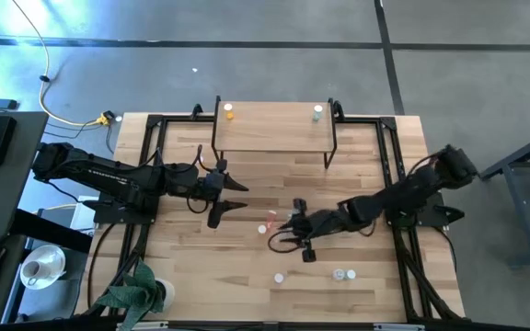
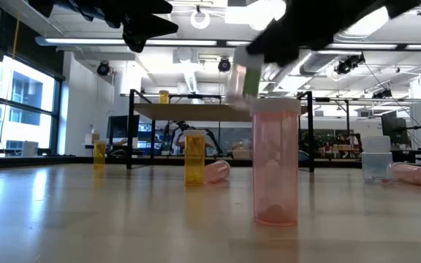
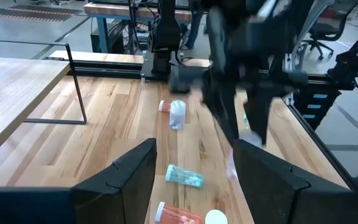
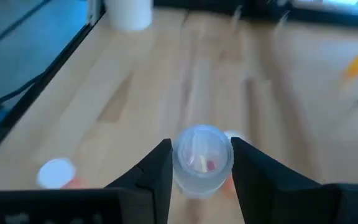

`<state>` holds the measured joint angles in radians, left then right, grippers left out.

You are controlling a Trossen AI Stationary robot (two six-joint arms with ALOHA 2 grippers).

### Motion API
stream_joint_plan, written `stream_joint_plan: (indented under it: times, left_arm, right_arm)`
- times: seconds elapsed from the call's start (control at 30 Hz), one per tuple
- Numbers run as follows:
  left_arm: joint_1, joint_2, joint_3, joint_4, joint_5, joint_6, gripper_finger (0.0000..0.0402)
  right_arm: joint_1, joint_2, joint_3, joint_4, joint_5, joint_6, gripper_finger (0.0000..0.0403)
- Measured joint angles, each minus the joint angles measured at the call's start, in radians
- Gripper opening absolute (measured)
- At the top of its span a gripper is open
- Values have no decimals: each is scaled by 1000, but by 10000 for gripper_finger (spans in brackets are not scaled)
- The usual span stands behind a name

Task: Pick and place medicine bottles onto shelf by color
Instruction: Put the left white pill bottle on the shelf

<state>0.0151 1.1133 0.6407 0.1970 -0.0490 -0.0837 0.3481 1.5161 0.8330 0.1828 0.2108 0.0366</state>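
Note:
My right gripper is over the table's middle, shut on a pale bottle; the low view shows it above the table. My left gripper is open and empty in front of the shelf. An orange bottle and a teal bottle stand on the shelf's far corners. On the table, a pink bottle and an orange one stand upright, while a teal one and a pink-red one lie on their sides. My right gripper pinches the pale bottle by its round wall between its two fingers, one on each side. The bottle's round end faces the wrist camera. In the low view it is lifted clear of the table.
Loose bottles stand near the table's near edge. A pale bottle stands upright beyond my left gripper. A plant sits at the near left corner. The shelf's black legs stand on the table's far half.

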Motion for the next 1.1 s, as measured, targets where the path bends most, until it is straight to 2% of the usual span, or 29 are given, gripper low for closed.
stream_joint_plan:
  times: [0.23, 0.47, 0.73, 0.93, 1.1]
  left_arm:
    - [0, 0, 0, 0, 0, -1, 202]
    - [0, 0, 0, 0, -7, -2, 202]
    - [0, 0, 0, -8, -11, -2, 202]
    - [0, 0, 0, -13, -15, -2, 202]
    - [0, 0, 0, -13, -15, -2, 202]
  right_arm:
    - [-92, -203, 0, -4, 138, -141, 121]
    - [-292, -339, 46, 0, 226, -243, 122]
    - [-542, -334, 215, -145, 176, -215, 122]
    - [-676, -298, 272, -210, 114, -145, 122]
    - [-781, -223, 316, -259, 21, -48, 122]
